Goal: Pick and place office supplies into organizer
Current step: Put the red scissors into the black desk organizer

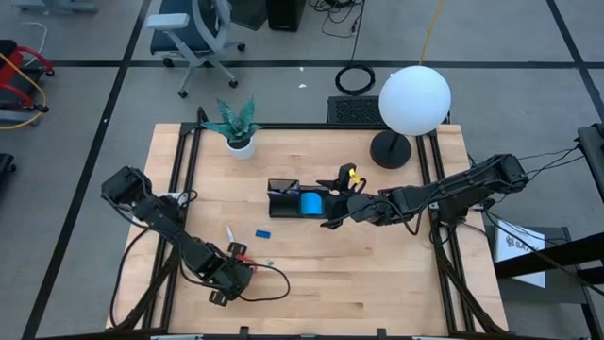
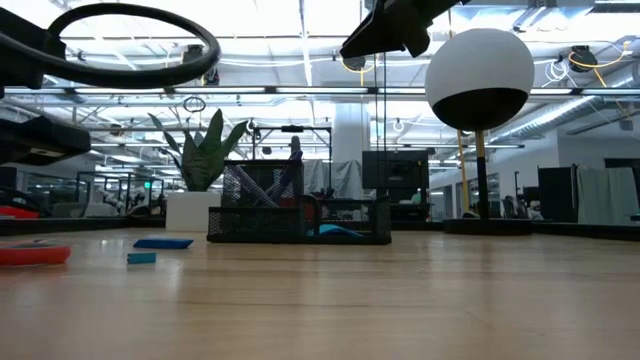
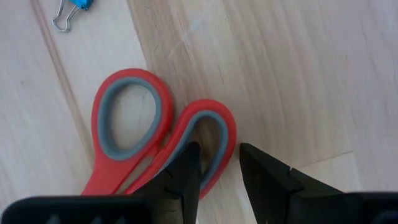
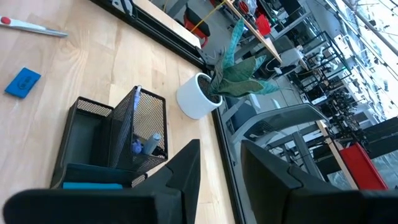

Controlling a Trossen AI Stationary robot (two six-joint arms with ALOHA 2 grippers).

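The red-handled scissors (image 3: 143,137) lie flat on the table near its front left. My left gripper (image 3: 217,158) points down over them, open. One finger (image 3: 186,165) stands over the inside of the smaller handle loop (image 3: 214,127) and the other (image 3: 264,171) outside it, the loop's rim between them. The black organizer (image 1: 283,200) stands mid-table with the blue note pad (image 1: 311,203) in its low compartment and pens (image 4: 146,144) in the high one. My right gripper (image 4: 217,165) hovers open and empty just right of the organizer. A blue block (image 1: 262,233) lies on the wood.
A blue binder clip (image 3: 71,9) lies just beyond the scissors. A potted plant (image 1: 236,127) stands at the far edge, and a globe lamp (image 1: 413,99) on a round black base stands at the far right.
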